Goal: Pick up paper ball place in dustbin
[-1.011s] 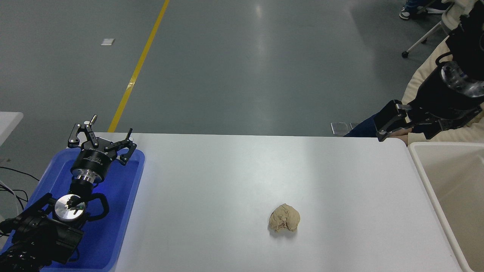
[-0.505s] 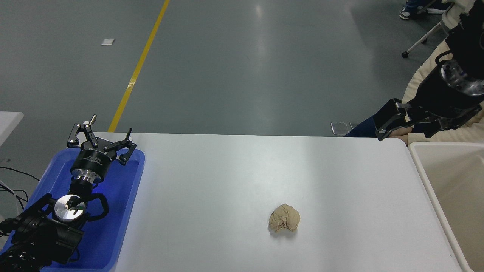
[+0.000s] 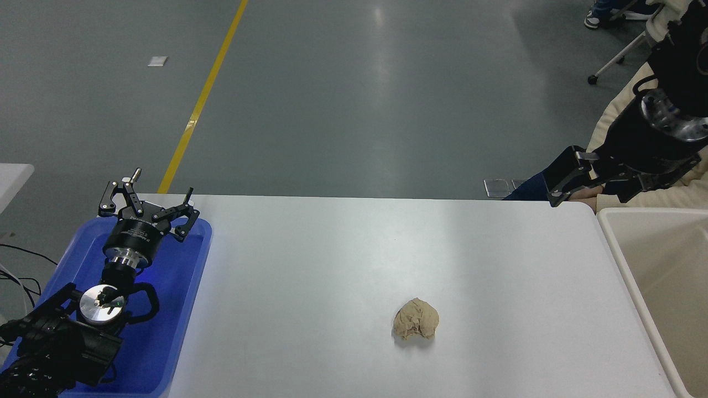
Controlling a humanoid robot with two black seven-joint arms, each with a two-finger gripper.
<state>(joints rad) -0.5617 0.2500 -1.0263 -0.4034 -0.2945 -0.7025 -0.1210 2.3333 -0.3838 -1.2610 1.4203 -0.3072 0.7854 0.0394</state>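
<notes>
**Ana:** Head view puts the paper ball point(image 3: 416, 325) alone on the white surface point(image 3: 343, 260), toward the near edge and right of the middle. Nothing touches it.

**Ben:** And the dustbin point(image 3: 625, 260)?

**Ana:** At the right end, just off the surface's edge, with only its cream rim and part of the beige inside in view. I'd guess it sits there so the working arm has a short carry sideways from the ball.

**Ben:** Where is that arm?

**Ana:** The right claw point(image 3: 561, 188) hangs past the far right corner, above the bin's far end and well apart from the ball. It points left and slightly down. I can't tell whether it's wide or narrow; from this angle its parts overlap. It holds nothing that I can see.

**Ben:** The other one?

**Ana:** The left claw point(image 3: 146, 207) is parked over the blue tray point(image 3: 182, 309) at the lower left, spread wide and empty, out of the way.

**Ben:** So the pick hasn't begun.

**Ana:** That's my reading. The reach to the ball is still to be made. A person's cream sleeve point(image 3: 611, 113) shows behind the right arm, so there's someone close to that corner.
</notes>
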